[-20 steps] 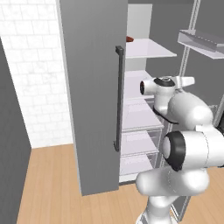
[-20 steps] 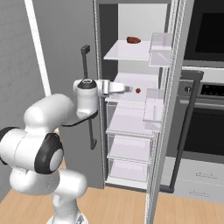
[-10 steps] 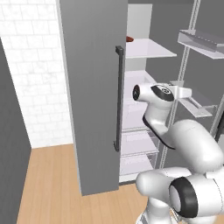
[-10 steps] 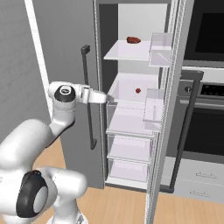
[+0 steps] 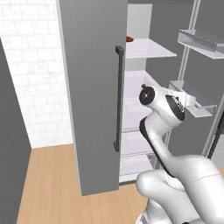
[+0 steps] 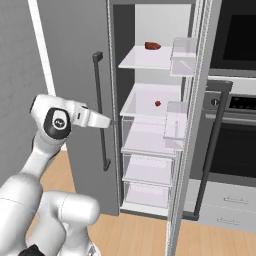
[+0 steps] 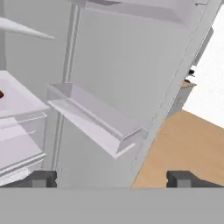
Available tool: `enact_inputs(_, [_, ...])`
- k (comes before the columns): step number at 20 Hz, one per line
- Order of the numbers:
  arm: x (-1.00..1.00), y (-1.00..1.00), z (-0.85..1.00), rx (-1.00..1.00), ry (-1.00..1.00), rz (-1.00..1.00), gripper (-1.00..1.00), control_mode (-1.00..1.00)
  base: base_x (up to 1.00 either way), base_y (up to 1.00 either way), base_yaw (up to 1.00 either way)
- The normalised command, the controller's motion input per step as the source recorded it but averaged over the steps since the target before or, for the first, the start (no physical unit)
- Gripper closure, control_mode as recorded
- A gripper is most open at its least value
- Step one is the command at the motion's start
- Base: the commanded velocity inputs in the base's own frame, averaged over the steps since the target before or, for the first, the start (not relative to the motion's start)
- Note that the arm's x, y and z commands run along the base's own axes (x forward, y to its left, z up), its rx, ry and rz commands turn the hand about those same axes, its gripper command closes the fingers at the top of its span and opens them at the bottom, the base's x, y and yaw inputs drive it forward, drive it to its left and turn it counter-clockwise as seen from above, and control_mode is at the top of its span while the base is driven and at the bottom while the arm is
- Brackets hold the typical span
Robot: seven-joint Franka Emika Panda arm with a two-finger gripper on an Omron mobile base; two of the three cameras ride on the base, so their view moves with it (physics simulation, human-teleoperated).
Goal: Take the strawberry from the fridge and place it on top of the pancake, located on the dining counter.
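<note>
The fridge (image 6: 75, 60) stands with its right grey door swung open, its pale shelves showing. A tiny red strawberry (image 6: 158, 103) lies on the middle shelf; in the left base view the strawberry (image 5: 143, 85) peeks out just above my arm, and the hand view catches it at its left edge (image 7: 1, 94). My gripper (image 6: 107, 121) hangs outside the shelves, left of the strawberry and a little lower, pointing toward the compartment. In the hand view the gripper (image 7: 112, 179) is open, its fingertips wide apart with nothing between them. The pancake and dining counter are out of view.
A dark red lump (image 6: 152, 45) sits on the top shelf. The right door carries clear bins (image 6: 176, 125) that jut toward the shelves. The left door's dark bar handle (image 6: 100, 110) is well away from my hand. A black wall oven (image 6: 235, 35) stands to the right.
My arm has drawn further back from the fridge, away from the middle shelf. The strawberry stays on the shelf, and my gripper came away with nothing in it.
</note>
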Motion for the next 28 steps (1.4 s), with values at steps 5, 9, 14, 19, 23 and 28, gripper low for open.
enact_inputs(5, [-0.6, 0.3, 0.0, 0.2, 0.08, 0.44, -1.0, -1.0, 0.0, 0.0, 0.0])
enact_inputs(9, [-0.11, 0.54, 0.0, 0.2, 0.1, 0.47, -1.0, -1.0, 0.0, 0.0, 0.0])
enact_inputs(14, [0.0, 0.57, 0.0, 0.19, 0.13, 0.47, -1.0, -1.0, 0.0, 0.0, 0.0])
enact_inputs(19, [0.0, 0.53, -0.11, 0.11, 0.04, 0.36, -1.0, -1.0, 0.0, 0.0, 0.0])
enact_inputs(23, [0.0, 0.55, -0.17, 0.0, 0.06, 0.04, -1.0, -1.0, 0.0, 0.0, 0.0])
enact_inputs(28, [0.0, 0.19, -0.12, 0.0, 0.03, 0.0, -1.0, 1.0, -0.05, -0.01, -0.07])
